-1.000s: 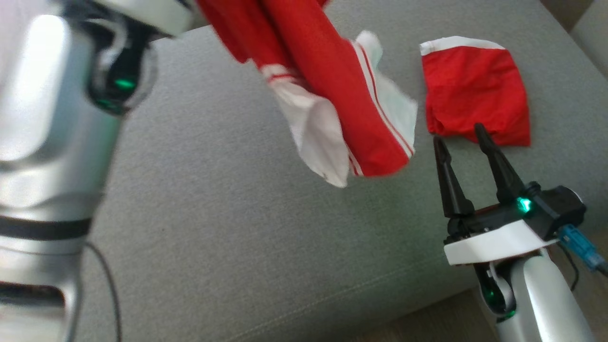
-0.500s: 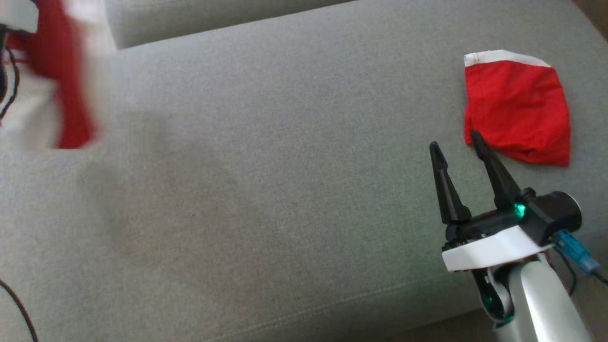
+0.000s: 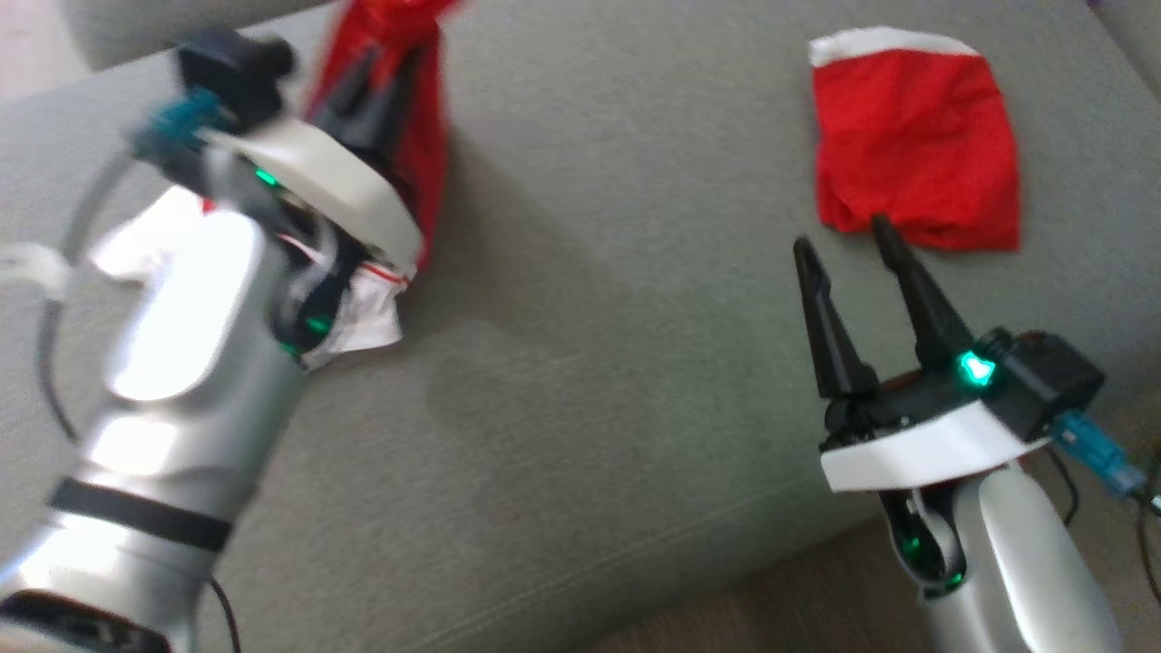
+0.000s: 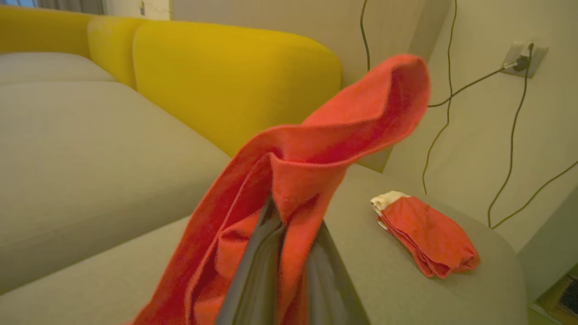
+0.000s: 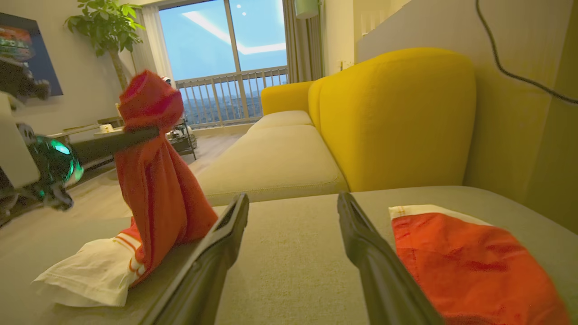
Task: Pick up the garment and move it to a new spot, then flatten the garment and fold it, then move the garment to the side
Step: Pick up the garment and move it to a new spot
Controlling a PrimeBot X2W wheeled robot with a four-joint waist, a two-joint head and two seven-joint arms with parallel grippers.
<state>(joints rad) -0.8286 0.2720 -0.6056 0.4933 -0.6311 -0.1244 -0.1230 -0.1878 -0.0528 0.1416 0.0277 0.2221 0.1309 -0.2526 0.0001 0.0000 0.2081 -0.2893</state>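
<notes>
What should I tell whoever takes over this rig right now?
Left pincer: shut on the red and white garment, upper part lifted, white end resting on the grey cushion.
Right pincer: open, holding nothing, tips near the folded red piece.
Done: garment picked up.
Left: lay it down at the new spot, flatten, fold, move aside.

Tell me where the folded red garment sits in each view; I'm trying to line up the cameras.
Head view: folded red garment, upper right, above the right hand's fingertips.
Left wrist view: lower right, on the grey cushion.
Right wrist view: lower right corner.
Shared landmark: the lifted red-and-white garment, left of it everywhere.
</notes>
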